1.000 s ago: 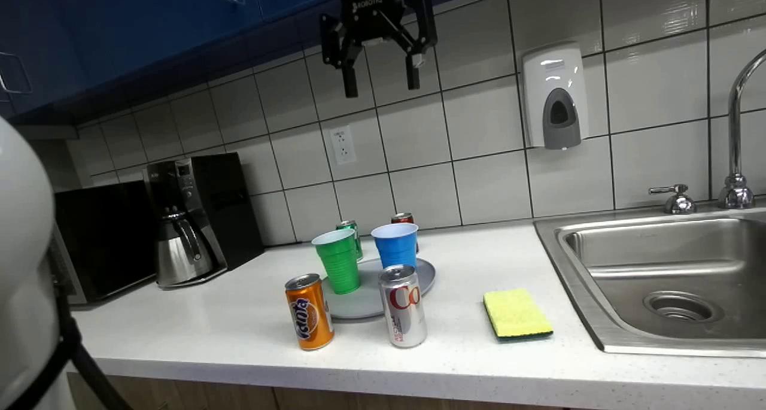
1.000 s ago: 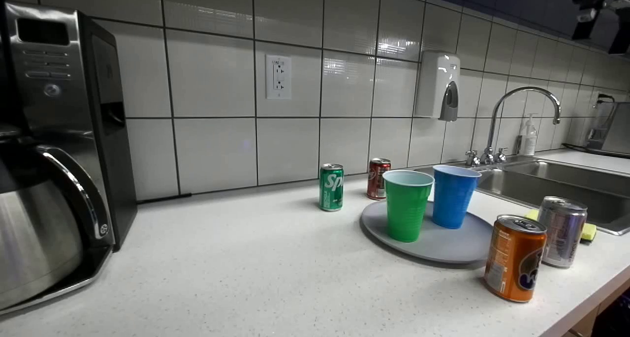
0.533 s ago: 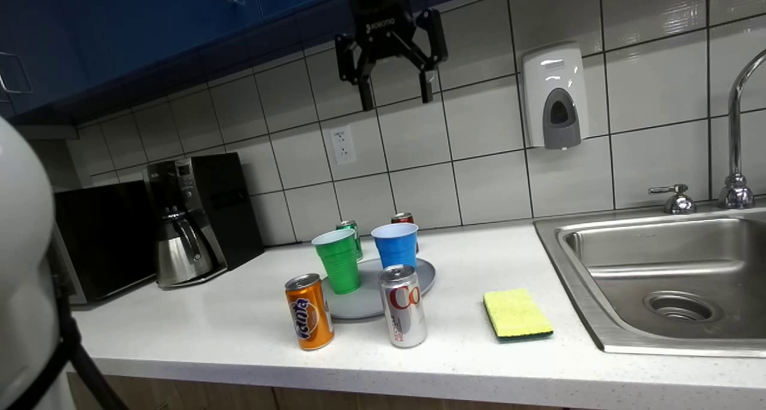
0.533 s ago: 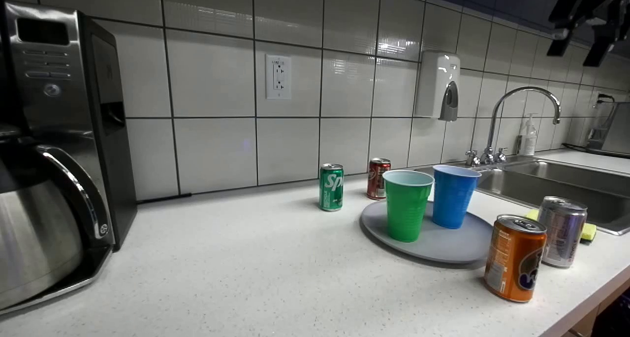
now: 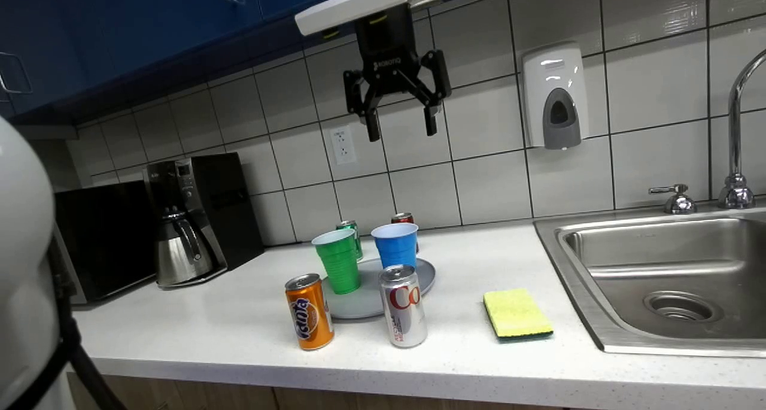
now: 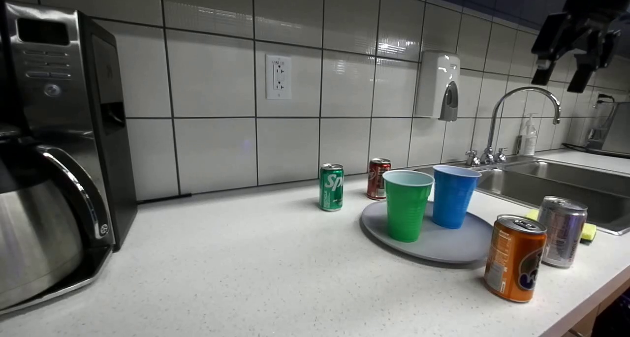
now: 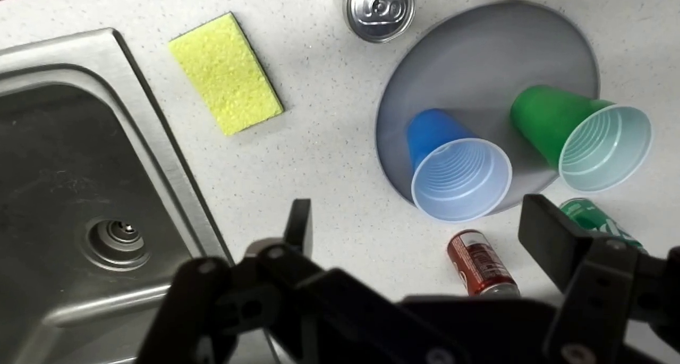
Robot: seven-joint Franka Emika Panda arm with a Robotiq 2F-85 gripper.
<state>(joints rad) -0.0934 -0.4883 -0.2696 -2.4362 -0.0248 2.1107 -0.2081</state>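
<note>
My gripper (image 5: 402, 134) is open and empty, pointing down high above the counter; it also shows in an exterior view (image 6: 560, 83) and the wrist view (image 7: 417, 210). A green cup (image 6: 407, 209) and a blue cup (image 6: 454, 199) stand upright on a grey plate (image 6: 438, 253). An orange Fanta can (image 5: 309, 314) and a silver can (image 5: 404, 308) stand in front of the plate. A green Sprite can (image 6: 331, 187) and a red can (image 6: 378, 177) stand behind it near the wall. In the wrist view the red can (image 7: 481, 263) appears between the fingers, far below them.
A yellow sponge (image 5: 517, 314) lies between the silver can and the steel sink (image 5: 574, 278). A faucet (image 5: 736, 140) rises behind the sink. A soap dispenser (image 5: 555, 96) hangs on the tiled wall. A coffee maker (image 5: 206, 212) stands at the far side; blue cabinets (image 5: 149, 27) hang above.
My gripper has come down, shifting slightly right in an exterior view and left in an exterior view. More of the wrist now shows. Its fingers stay open, and the things on the counter have not moved.
</note>
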